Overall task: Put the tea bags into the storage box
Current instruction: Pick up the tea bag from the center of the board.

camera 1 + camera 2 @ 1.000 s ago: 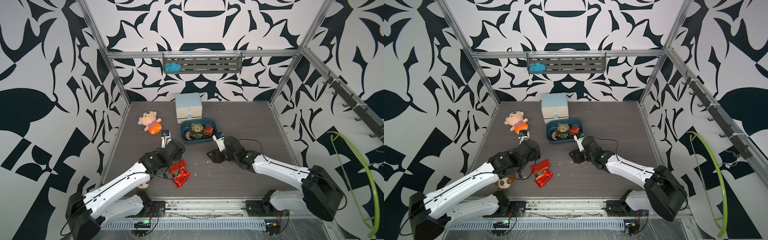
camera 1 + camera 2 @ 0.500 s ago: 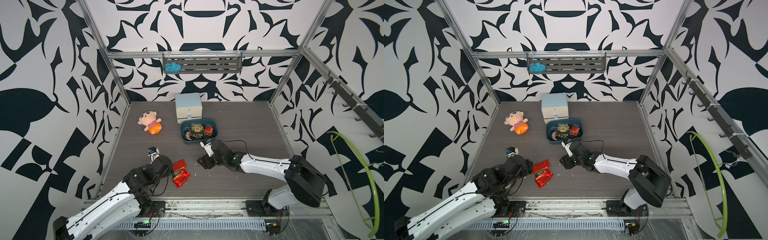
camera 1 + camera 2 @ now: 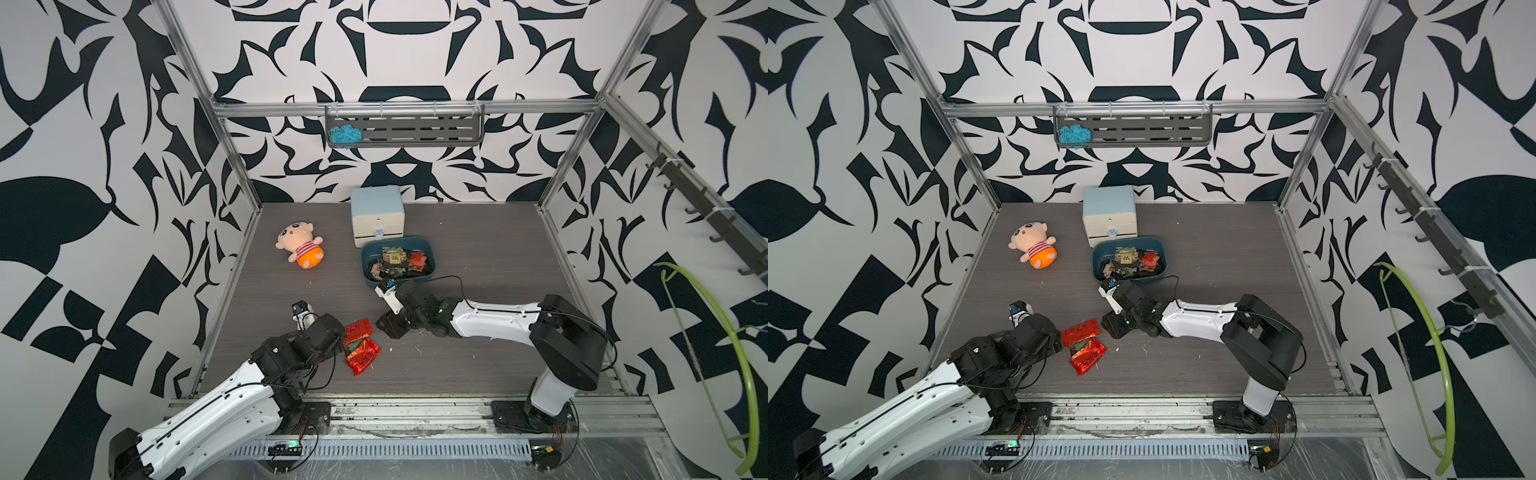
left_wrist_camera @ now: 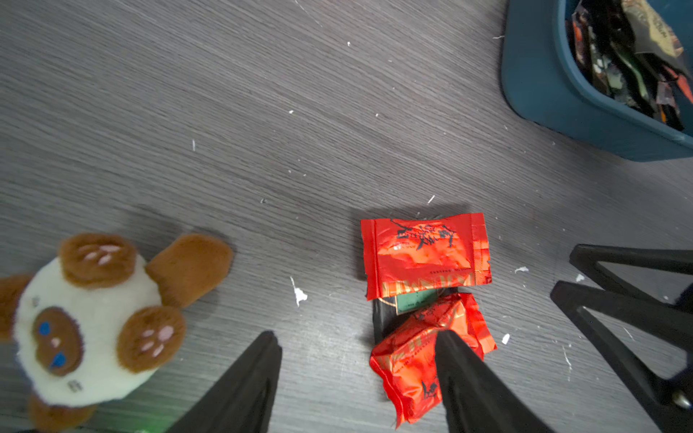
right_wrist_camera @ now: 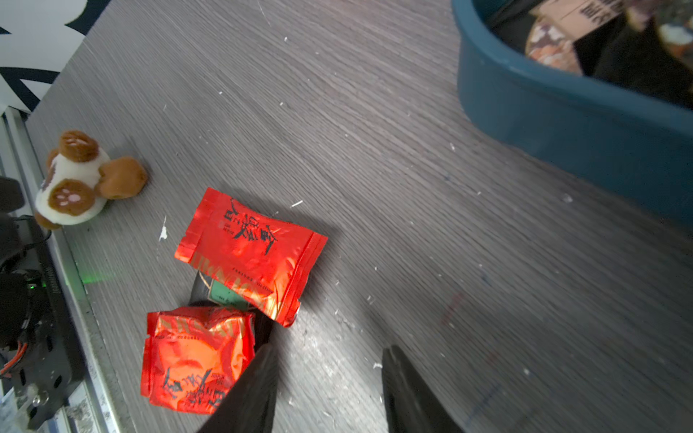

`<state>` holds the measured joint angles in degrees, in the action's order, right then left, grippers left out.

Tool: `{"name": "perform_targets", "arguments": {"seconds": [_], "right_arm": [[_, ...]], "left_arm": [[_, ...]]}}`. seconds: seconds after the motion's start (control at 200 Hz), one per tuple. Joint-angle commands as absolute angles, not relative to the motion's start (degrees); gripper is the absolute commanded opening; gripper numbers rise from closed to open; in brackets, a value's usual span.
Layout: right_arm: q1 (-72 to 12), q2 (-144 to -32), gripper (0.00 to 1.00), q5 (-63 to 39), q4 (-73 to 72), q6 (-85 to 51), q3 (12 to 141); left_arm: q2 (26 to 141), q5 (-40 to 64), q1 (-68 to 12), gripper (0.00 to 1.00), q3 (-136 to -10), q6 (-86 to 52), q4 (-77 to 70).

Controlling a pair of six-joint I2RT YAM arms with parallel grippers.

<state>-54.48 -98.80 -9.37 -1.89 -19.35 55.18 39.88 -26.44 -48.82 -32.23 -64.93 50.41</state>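
Observation:
Two red foil tea bags lie on the table near the front, with a dark green-labelled tea bag tucked between them. The teal storage box behind them holds several tea bags. My left gripper is open just left of the pile; one finger overlaps the nearer red tea bag, and bare table shows between the jaws. My right gripper is open just right of the pile, with nothing between its fingers.
A pale blue drawer cabinet stands behind the storage box. A pink doll lies at the back left. A brown and white plush bear sits by the left arm near the front rail.
The left arm has pulled back toward the front edge. The right arm has swung left from the storage box to the red tea bags, and its jaws have narrowed somewhat.

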Motion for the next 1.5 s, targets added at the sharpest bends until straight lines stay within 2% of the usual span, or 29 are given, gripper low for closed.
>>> {"name": "perform_targets", "arguments": {"seconds": [0.0, 0.255, 0.5, 0.645, 0.72, 0.835, 0.935, 1.285, 1.39, 1.495], "right_arm": [[-54.71, -99.76, 0.49, -10.57, -0.32, -19.85, 58.11], [-54.93, -102.68, 0.48, -12.52, 0.36, -21.0, 60.31], [-55.02, -106.54, 0.46, -12.95, 2.64, -22.64, 64.39], [-55.24, -109.6, 0.37, -13.04, 5.63, -23.11, 67.49], [-55.62, -110.84, 0.28, -13.05, 7.16, -22.9, 68.77], [-56.24, -111.77, 0.23, -12.25, 8.61, -22.27, 69.95], [-56.34, -112.44, 0.19, -11.78, 9.13, -22.23, 70.2], [-56.43, -113.8, 0.18, -12.19, 9.89, -22.0, 70.95], [-56.43, -113.82, 0.17, -12.17, 9.91, -21.93, 70.94], [-56.43, -113.98, 0.17, -12.3, 10.02, -21.93, 71.11]], "left_arm": [[39.86, -27.16, -48.0, 0.71, -30.57, -65.34, 51.08], [40.08, -22.78, -44.72, 0.72, -27.31, -65.22, 47.14], [42.97, -15.46, -43.24, 0.71, -23.32, -65.43, 35.19], [46.6, -15.01, -42.98, 0.71, -23.0, -65.52, 32.77], [48.11, -14.91, -42.9, 0.7, -23.14, -65.59, 32.05], [49.15, -14.67, -42.89, 0.7, -22.86, -64.96, 30.25], [49.68, -14.58, -42.65, 0.68, -22.45, -65.03, 29.09], [52.05, -13.66, -40.6, 0.57, -21.46, -63.38, 25.02], [52.38, -12.75, -39.35, 0.49, -20.97, -62.46, 22.07], [52.71, -11.79, -38.08, 0.45, -20.82, -61.73, 19.73]]}}
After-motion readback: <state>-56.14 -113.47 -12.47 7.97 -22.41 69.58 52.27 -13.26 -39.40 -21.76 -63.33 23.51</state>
